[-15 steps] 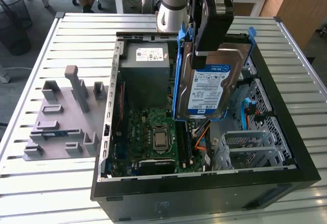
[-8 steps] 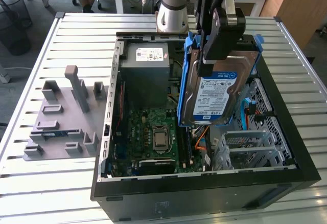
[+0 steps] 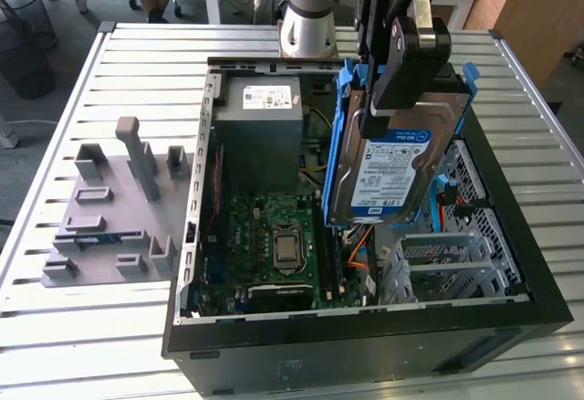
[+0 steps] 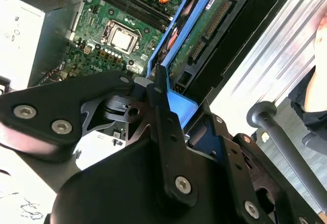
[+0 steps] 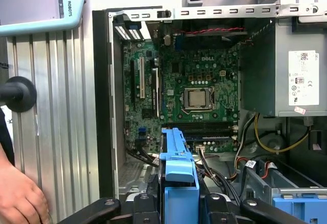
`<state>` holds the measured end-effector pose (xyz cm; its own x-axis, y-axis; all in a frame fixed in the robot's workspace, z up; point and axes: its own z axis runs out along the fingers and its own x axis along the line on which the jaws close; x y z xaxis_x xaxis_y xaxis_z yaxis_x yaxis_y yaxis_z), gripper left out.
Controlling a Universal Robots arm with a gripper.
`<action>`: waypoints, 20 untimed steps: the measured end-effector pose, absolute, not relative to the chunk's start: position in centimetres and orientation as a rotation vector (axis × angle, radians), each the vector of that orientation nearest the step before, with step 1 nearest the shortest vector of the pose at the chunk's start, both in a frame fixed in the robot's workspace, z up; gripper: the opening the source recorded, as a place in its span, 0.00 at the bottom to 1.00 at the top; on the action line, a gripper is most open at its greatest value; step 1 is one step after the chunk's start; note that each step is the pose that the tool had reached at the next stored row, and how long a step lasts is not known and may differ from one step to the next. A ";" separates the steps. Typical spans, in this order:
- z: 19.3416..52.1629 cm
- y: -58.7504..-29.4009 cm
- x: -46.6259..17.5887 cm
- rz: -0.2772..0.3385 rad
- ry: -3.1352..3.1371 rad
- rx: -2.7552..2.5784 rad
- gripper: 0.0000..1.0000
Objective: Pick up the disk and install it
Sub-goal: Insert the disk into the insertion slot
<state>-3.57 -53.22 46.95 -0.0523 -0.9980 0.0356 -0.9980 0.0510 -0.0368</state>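
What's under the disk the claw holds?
The disk, in the claw, hangs tilted over the open computer case. Orange cables and a grey drive cage show below; whatever lies directly behind it is hidden.

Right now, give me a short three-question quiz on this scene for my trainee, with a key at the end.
1. True or false: the disk lies flat on the table.
2. What holds the disk? A) a suction cup B) the pincer C) nothing
3. Fill in: in the exterior view, the power supply box sits to that view's ____ of the disk.
Key: 1 false, it is held tilted over the open computer case; 2 B; 3 left.
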 end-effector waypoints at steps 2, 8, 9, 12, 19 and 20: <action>47.0 -53.2 -3.6 0.080 -2.277 2.162 0.36; 46.9 -53.2 -3.5 0.080 -2.277 2.162 0.36; 46.9 -53.2 -3.4 0.080 -2.277 2.162 0.36; 46.9 -53.3 -2.9 0.080 -2.277 2.162 0.36; 46.6 -54.2 -2.7 0.080 -2.277 2.163 0.36; 46.5 -54.3 -2.5 0.080 -2.277 2.163 0.36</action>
<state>-2.53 -54.26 46.53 -0.0519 -0.9980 0.0357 -0.9980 0.0506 -0.0367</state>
